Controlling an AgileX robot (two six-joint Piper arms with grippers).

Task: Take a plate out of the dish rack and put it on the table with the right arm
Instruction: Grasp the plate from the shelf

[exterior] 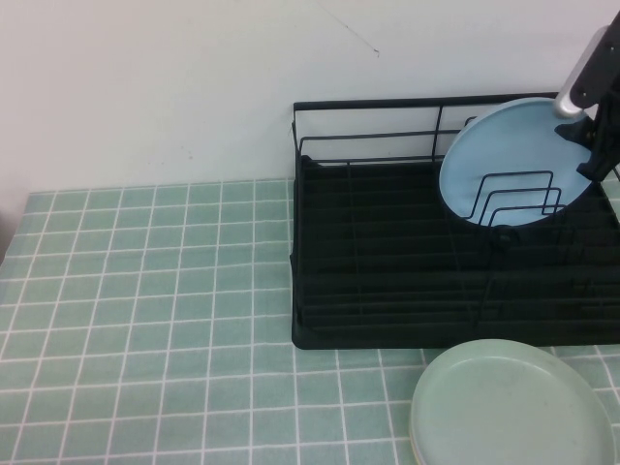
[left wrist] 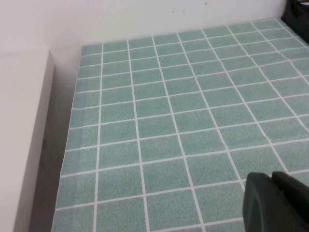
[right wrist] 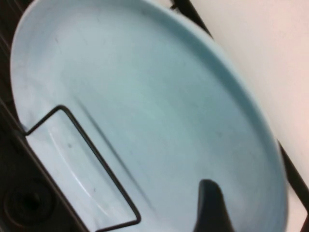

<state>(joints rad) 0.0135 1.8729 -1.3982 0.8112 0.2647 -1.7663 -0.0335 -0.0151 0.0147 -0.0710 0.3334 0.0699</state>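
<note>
Your right gripper [exterior: 587,124], jaws wide and empty, hangs at the upper right rim of the plate [exterior: 504,160], which stands upright in the dish rack [exterior: 387,291]. Your left gripper [left wrist: 277,203] is parked over bare table [left wrist: 159,125], well apart; it is closed.

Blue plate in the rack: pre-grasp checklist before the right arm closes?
1. Plate upright in the dish rack, leaning behind the wire dividers: ok.
2. Right gripper at the plate's upper right rim: ok.
3. Right gripper open: ok.
4. Rim between the fingers: cannot tell, though both show.
5. Bare table left of the rack for set-down: ok; green plate fills the near right.
6. Left gripper parked high over the tiles, away from the rack: ok.
</note>
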